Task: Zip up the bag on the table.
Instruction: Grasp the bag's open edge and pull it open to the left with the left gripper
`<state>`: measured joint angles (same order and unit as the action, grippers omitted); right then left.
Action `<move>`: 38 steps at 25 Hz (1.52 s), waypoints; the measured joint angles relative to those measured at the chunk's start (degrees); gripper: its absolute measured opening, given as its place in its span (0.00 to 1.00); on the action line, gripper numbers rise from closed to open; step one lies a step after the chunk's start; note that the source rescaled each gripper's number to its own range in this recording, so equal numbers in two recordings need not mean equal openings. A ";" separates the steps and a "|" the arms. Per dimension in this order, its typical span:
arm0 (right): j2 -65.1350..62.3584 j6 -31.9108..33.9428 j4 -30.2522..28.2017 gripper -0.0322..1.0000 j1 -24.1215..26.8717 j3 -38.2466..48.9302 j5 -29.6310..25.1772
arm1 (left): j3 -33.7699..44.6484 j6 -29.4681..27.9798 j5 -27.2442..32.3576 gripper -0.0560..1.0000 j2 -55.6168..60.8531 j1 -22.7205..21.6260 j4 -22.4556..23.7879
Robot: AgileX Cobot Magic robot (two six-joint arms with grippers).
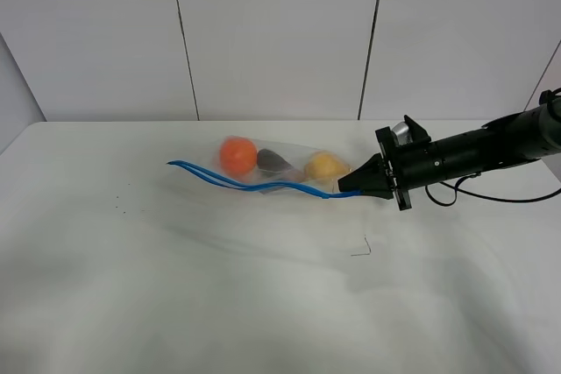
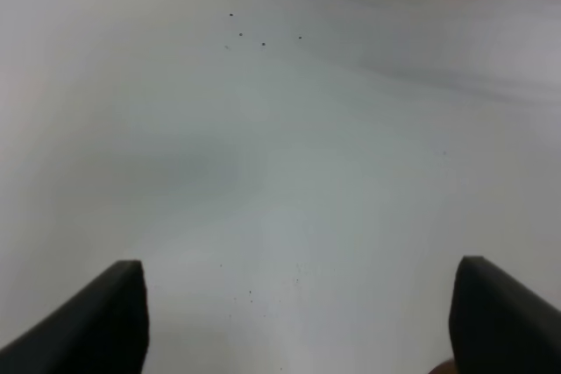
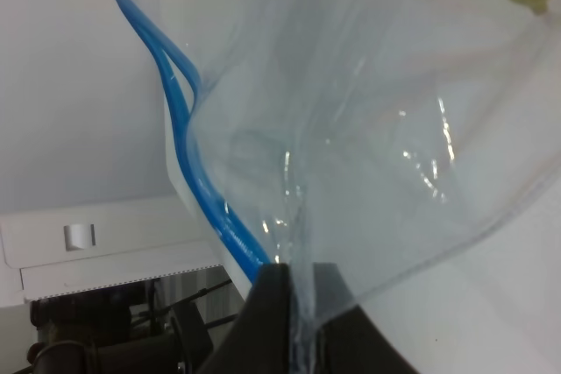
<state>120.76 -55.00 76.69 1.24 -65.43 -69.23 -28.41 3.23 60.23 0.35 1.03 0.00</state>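
Note:
The clear bag lies on the white table at the back middle. Through it show an orange, a dark eggplant and a yellow pear. Its blue zipper strip runs along the near edge, with the two tracks apart toward the left end. My right gripper is shut on the bag's right end by the zipper. The right wrist view shows the gripper pinching the clear bag beside the blue strip. My left gripper is open and empty above the bare table. It is out of the exterior high view.
A small dark bent mark lies on the table in front of the right gripper. A few dark specks sit at the left. The right arm's cable hangs over the table's right side. A panelled wall stands behind the table.

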 joint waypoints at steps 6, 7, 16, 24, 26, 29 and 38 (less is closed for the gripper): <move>0.00 0.00 0.62 0.03 0.00 0.00 0.00 | 0.00 0.00 0.00 1.00 0.00 0.00 0.00; 0.00 0.00 0.82 0.03 0.00 0.00 0.00 | 0.00 0.00 0.00 1.00 0.00 0.00 0.00; 0.00 0.00 1.27 0.03 0.00 0.00 0.00 | -3.11 0.00 -2.20 1.00 -3.73 0.00 0.35; 0.00 0.73 1.57 0.03 0.00 0.00 0.00 | -18.48 2.34 -7.97 1.00 -31.19 0.00 0.35; 0.00 0.87 1.57 0.03 0.00 0.00 0.00 | -21.65 6.64 -10.83 1.00 -37.74 0.00 0.35; 0.00 0.87 1.57 0.03 0.00 0.00 0.00 | -24.77 15.62 -16.39 1.00 -46.84 0.00 0.35; 0.00 0.87 1.57 0.03 0.00 0.00 0.00 | -26.87 49.80 -33.73 1.00 -65.09 4.12 0.58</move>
<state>120.76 -54.14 78.25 1.24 -65.43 -69.23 -55.28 53.04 26.50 -64.74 5.15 0.58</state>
